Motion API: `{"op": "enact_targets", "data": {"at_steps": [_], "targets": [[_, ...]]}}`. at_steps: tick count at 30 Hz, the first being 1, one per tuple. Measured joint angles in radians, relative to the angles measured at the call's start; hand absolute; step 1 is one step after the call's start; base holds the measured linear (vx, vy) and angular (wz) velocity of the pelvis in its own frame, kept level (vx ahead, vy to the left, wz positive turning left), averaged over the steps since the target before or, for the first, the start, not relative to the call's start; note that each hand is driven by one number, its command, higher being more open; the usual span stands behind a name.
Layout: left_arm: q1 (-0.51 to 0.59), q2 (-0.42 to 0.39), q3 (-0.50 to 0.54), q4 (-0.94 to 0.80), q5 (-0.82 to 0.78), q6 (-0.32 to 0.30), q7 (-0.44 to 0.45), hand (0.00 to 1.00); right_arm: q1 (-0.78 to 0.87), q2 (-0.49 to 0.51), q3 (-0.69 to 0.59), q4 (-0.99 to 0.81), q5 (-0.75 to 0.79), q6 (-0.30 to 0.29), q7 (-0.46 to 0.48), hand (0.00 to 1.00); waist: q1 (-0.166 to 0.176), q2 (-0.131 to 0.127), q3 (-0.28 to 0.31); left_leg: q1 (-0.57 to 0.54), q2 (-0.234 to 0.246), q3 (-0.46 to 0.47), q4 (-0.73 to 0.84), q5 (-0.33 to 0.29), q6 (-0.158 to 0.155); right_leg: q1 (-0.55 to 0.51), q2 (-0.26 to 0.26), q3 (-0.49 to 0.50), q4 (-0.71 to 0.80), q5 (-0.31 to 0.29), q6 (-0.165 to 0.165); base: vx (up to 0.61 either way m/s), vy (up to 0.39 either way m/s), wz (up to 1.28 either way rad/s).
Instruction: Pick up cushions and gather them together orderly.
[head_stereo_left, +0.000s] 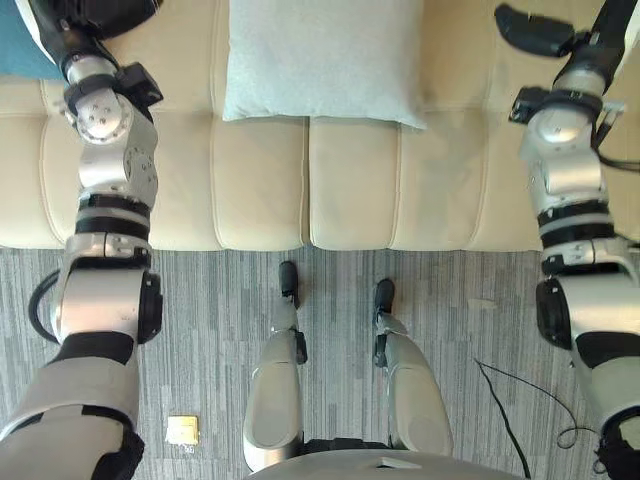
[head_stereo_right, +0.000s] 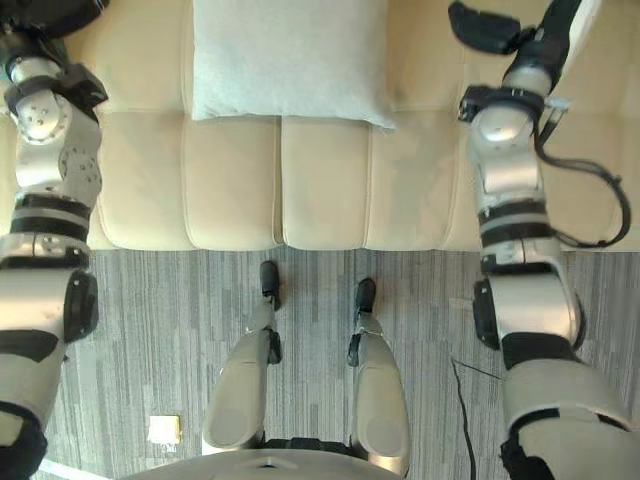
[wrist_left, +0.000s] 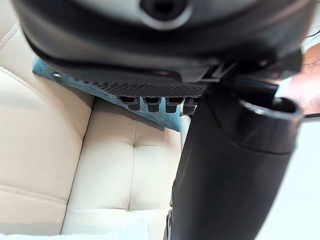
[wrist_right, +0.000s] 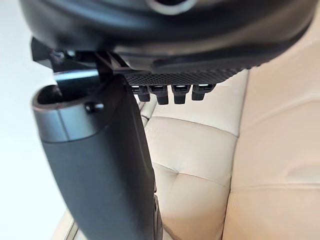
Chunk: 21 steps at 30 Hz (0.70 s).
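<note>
A pale grey-blue cushion (head_stereo_left: 320, 60) lies flat on the back middle of the cream sofa (head_stereo_left: 260, 190). A teal cushion (head_stereo_left: 18, 55) shows at the far left edge. My left hand (head_stereo_left: 92, 14) hovers over the sofa just right of it, and in the left wrist view the teal cushion (wrist_left: 47, 71) lies past the straight fingers (wrist_left: 150, 103) of that hand, apart from them. My right hand (head_stereo_left: 535, 30) hangs open over bare sofa at the far right, well clear of the pale cushion. The right wrist view shows its fingers (wrist_right: 172, 92) over cream seat panels, holding nothing.
The sofa's front edge runs across the middle of the eye views, with grey striped carpet (head_stereo_left: 200, 300) below it. A small yellow scrap (head_stereo_left: 182, 430) lies on the carpet at lower left. Bare seat lies on both sides of the pale cushion.
</note>
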Motion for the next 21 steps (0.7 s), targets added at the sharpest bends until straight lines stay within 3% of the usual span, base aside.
{"op": "enact_targets", "data": {"at_steps": [5, 6, 7, 9, 12, 15, 16, 21], "targets": [[0.307, -0.084, 0.098, -0.222, 0.014, -0.036, -0.014, 1.00, 0.292, 0.068, -0.133, -0.213, 0.016, -0.043, 0.018, 1.00, 0.000, 0.004, -0.003, 0.047, 0.004, 0.003, -0.013, 0.001, -0.003, 0.027, 0.003, -0.001, 0.031, -0.031, -0.006, 0.05, -0.059, 0.00], [0.454, -0.164, 0.124, -0.273, 0.036, -0.038, -0.021, 1.00, 0.445, 0.118, -0.173, -0.289, 0.016, -0.059, 0.039, 1.00, 0.000, 0.004, -0.007, 0.075, 0.004, 0.003, -0.016, -0.004, -0.009, 0.049, 0.003, -0.002, 0.041, -0.046, -0.007, 0.05, -0.052, 0.04], [0.489, -0.185, 0.128, -0.278, 0.046, -0.038, -0.024, 1.00, 0.481, 0.134, -0.181, -0.302, 0.016, -0.065, 0.047, 1.00, 0.000, 0.004, -0.013, 0.079, 0.005, 0.003, -0.016, -0.005, -0.010, 0.053, 0.003, -0.002, 0.041, -0.048, -0.007, 0.06, -0.058, 0.02], [0.686, -0.319, 0.129, -0.292, 0.088, -0.033, -0.056, 1.00, 0.683, 0.222, -0.199, -0.364, 0.014, -0.080, 0.110, 1.00, 0.003, 0.004, -0.068, 0.085, 0.006, 0.004, -0.018, -0.018, -0.013, 0.057, 0.007, -0.003, 0.044, -0.062, -0.008, 0.07, -0.047, 0.01], [0.947, -0.496, 0.110, -0.282, 0.126, 0.015, -0.131, 1.00, 0.925, 0.359, -0.204, -0.373, 0.012, -0.082, 0.208, 1.00, 0.004, 0.001, -0.094, 0.149, 0.007, 0.005, -0.018, -0.038, -0.016, 0.114, 0.009, -0.004, 0.059, -0.090, -0.010, 0.05, -0.038, 0.02], [1.071, -0.568, 0.110, -0.206, 0.171, 0.040, -0.192, 1.00, 1.063, 0.442, -0.208, -0.336, -0.003, -0.081, 0.271, 1.00, 0.007, 0.001, -0.145, 0.188, 0.010, 0.009, -0.018, -0.054, -0.017, 0.147, 0.011, -0.005, 0.069, -0.109, -0.012, 0.04, -0.035, -0.01], [1.123, -0.589, 0.112, -0.158, 0.177, 0.047, -0.213, 1.00, 1.125, 0.477, -0.208, -0.301, -0.024, -0.081, 0.289, 1.00, 0.008, 0.001, -0.192, 0.209, 0.011, 0.010, -0.015, -0.061, -0.019, 0.170, 0.011, -0.006, 0.066, -0.115, -0.012, 0.04, -0.031, 0.00], [1.201, -0.612, 0.133, 0.010, 0.249, 0.048, -0.259, 1.00, 1.225, 0.528, -0.202, -0.133, -0.071, -0.083, 0.334, 1.00, 0.010, -0.002, -0.315, 0.293, 0.015, 0.021, -0.002, -0.103, -0.017, 0.266, 0.013, -0.011, 0.033, -0.132, -0.010, 0.01, -0.004, -0.03]]}}
